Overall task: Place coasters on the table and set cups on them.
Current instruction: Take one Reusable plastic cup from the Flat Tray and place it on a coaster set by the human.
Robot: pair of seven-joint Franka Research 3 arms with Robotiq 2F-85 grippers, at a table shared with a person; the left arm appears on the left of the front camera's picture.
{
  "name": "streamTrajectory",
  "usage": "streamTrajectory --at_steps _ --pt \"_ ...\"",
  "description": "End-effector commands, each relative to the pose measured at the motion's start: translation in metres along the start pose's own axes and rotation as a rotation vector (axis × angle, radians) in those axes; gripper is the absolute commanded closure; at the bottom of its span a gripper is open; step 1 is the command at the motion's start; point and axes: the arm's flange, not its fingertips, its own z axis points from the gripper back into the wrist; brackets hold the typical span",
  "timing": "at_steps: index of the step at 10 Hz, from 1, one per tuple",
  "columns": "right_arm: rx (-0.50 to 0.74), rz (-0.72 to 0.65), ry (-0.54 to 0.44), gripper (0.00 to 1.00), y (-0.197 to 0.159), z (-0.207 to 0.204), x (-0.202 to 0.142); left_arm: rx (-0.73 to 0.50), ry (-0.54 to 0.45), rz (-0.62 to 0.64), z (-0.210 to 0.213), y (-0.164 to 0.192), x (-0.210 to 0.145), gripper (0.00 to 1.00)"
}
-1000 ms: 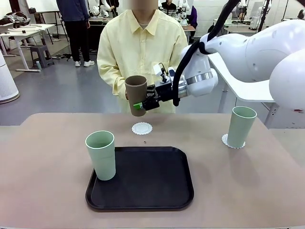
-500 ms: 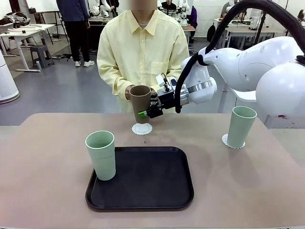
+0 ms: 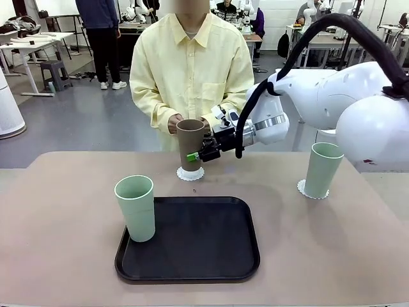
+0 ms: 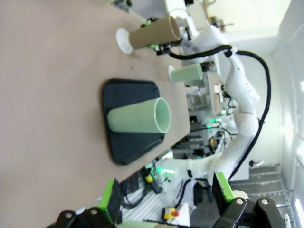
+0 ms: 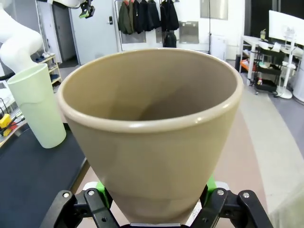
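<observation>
My right gripper [image 3: 195, 155] is shut on the brown cup [image 3: 190, 142], low on its side. The cup is upright with its base down at a white lacy coaster [image 3: 190, 174] at the table's far middle; I cannot tell whether it rests on it. In the right wrist view the brown cup [image 5: 152, 128] stands between the green pads [image 5: 100, 187]. One mint cup [image 3: 323, 169] stands on a coaster [image 3: 301, 187] at the right. The other mint cup [image 3: 135, 208] stands on the black tray's left part. A third coaster is out of view. My left gripper [image 4: 166, 197] is open and empty, high off the table.
The black tray [image 3: 198, 243] lies at the middle front of the beige table [image 3: 57, 211]. A person in a pale yellow shirt stands at the far edge, one hand [image 3: 174, 123] close behind the brown cup. A small dark speck [image 3: 194, 190] lies near the tray.
My right gripper has carried the brown cup down and slightly right, onto the middle coaster. The person's hand stays near it. Both mint cups are unmoved.
</observation>
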Motion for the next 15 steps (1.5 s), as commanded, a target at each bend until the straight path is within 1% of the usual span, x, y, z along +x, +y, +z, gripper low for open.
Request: streamTrajectory --at_steps 1,4,10,11,15 --pt "0.041 0.017 0.032 0.19 -0.021 -0.007 -0.002 -0.015 -0.006 -0.011 0.0 0.0 0.001 0.0" --pt "0.077 0.026 0.035 0.19 -0.026 -0.018 -0.011 -0.015 -0.006 -0.011 0.0 0.0 0.001 0.0" --pt "0.067 0.002 0.055 0.19 -0.028 -0.016 -0.014 -0.015 -0.006 -0.011 0.0 0.0 0.001 0.0" --pt "0.068 -0.006 0.063 0.0 -0.027 -0.015 -0.015 -0.015 -0.006 -0.011 0.0 0.0 0.001 0.0" --pt "0.062 -0.03 0.144 0.0 -0.019 -0.012 -0.012 -0.015 -0.006 -0.011 0.0 0.0 0.001 0.0"
